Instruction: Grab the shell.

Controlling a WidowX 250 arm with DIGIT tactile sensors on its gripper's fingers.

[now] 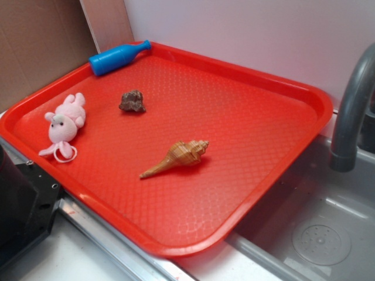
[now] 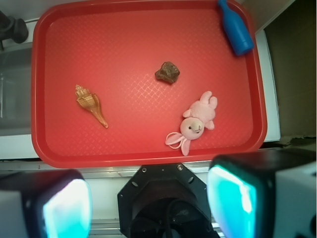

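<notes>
Shell [image 1: 177, 157] first: you'll find it lying flat on the red tray [image 1: 263, 140], roughly mid-tray and toward the edge nearest the sink [image 1: 316, 228], its knobbly head pointing at the sink side and its thin tail trailing away toward the tray's front rim. Nothing touches it. In the wrist view your gripper [image 2: 148, 203] hangs high above the tray's near edge with both pads spread wide apart and nothing between them, so you're at the very start, with the approach not yet begun. From that view the shell sits up and to the left, so your next move calls for travelling out over the tray to that side, then turning the wrist so the pads close across the thick ribbed head and not along the tapering tail, which looks too slim and slippery to hold well. You have generous room: the brown rock [image 1: 133, 101], the pink plush bunny [image 1: 65, 123] and the blue bottle [image 1: 117, 57] all lie well apart from the shell, on the other half of the tray. Mind the raised tray rim on the sink side and the grey faucet [image 1: 351, 111] standing just beyond it; keep your descent inside the rim and come down gently, as the shell lies low on the textured surface.
</notes>
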